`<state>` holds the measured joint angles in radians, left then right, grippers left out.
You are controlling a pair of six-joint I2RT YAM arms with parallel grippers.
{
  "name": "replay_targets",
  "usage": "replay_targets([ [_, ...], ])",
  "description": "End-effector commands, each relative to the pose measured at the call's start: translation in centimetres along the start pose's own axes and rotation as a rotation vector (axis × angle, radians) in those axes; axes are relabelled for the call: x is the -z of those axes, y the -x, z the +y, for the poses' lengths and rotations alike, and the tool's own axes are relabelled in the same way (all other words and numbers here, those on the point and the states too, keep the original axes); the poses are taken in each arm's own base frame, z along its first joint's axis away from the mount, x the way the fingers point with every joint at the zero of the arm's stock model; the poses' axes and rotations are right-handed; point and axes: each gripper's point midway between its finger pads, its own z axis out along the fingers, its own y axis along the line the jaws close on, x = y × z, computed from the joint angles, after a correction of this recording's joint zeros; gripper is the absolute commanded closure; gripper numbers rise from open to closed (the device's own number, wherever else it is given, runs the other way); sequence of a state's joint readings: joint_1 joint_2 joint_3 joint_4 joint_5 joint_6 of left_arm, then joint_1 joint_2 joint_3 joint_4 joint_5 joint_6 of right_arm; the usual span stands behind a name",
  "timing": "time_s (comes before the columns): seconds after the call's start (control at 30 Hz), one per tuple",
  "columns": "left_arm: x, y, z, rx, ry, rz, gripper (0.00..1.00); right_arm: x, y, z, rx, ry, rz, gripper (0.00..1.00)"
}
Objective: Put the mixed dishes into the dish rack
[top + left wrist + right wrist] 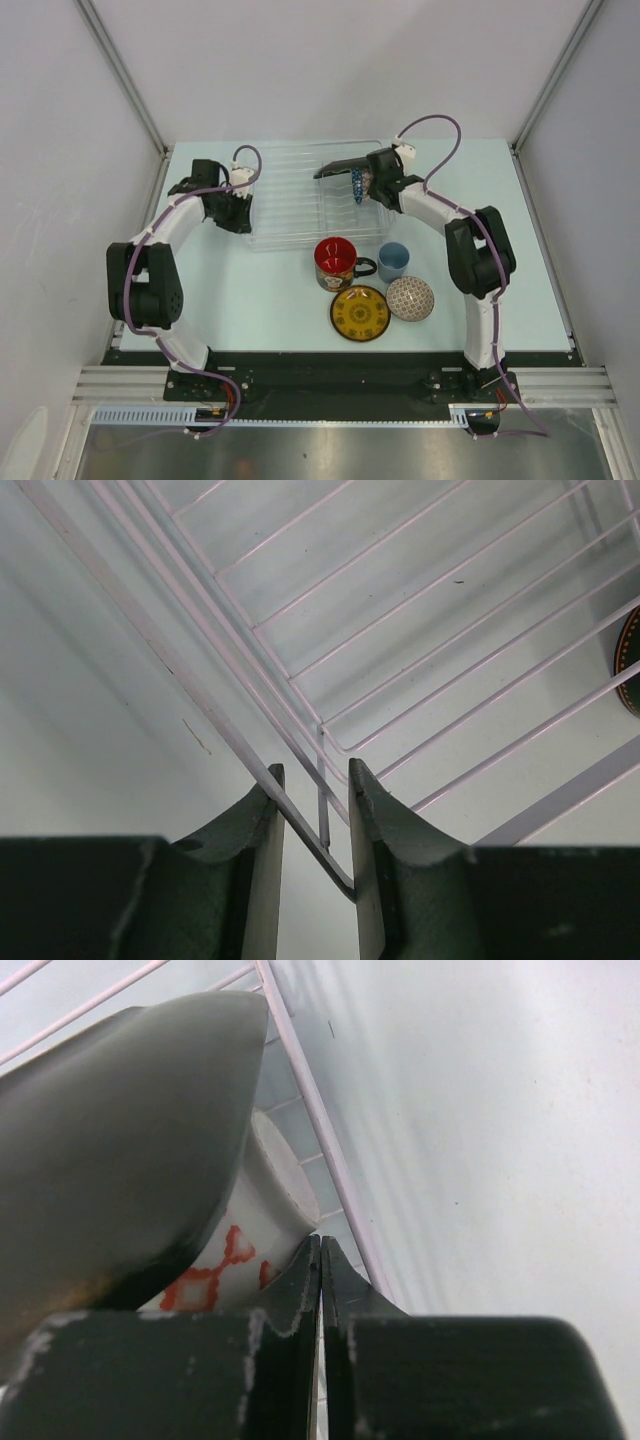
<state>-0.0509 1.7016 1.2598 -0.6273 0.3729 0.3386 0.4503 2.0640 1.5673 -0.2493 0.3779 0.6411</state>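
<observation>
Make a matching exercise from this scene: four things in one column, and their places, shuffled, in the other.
Things
1. black square plate
2. red mug
3. yellow saucer
4. left gripper

Places
A. on the table, beside the patterned bowl
B. astride a corner wire at the dish rack's left end
C. over the dish rack's right end, by the right gripper
D. on the table, just left of the light-blue cup

Pairs: 1-C, 2-D, 3-A, 4-B
</observation>
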Motion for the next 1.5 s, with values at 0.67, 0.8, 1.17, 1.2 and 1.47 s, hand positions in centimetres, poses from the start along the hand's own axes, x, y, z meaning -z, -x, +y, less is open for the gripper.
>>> replay_targets([
  [0.67, 1.3, -1.1, -5.8, -0.207, -0.278, 0.008, 0.72, 1.1, -2.0, 8.6, -0.004, 0.272, -0.115, 1.0],
  [0.8, 1.3, -1.3, -5.9, -0.217, -0.279, 0.012, 0.72, 0.4, -2.0, 8.6, -0.052, 0.271, -0.124, 1.0],
  [1.17, 1.1, -2.0, -5.8, -0.21, -0.285, 0.021, 0.73, -0.7, -2.0, 5.1, -0.082, 0.135, -0.125, 1.0],
  [1.2, 1.0, -2.0, -5.9, -0.208, -0.288, 0.022, 0.73, -0.2, -1.1, 5.2, -0.08, 0.136, -0.142, 1.0],
  [1.47, 0.9, -2.2, -6.0, -0.204, -0.29, 0.02, 0.74, 2.9, 3.8, 3.6, -0.033, 0.079, -0.268, 1.0],
])
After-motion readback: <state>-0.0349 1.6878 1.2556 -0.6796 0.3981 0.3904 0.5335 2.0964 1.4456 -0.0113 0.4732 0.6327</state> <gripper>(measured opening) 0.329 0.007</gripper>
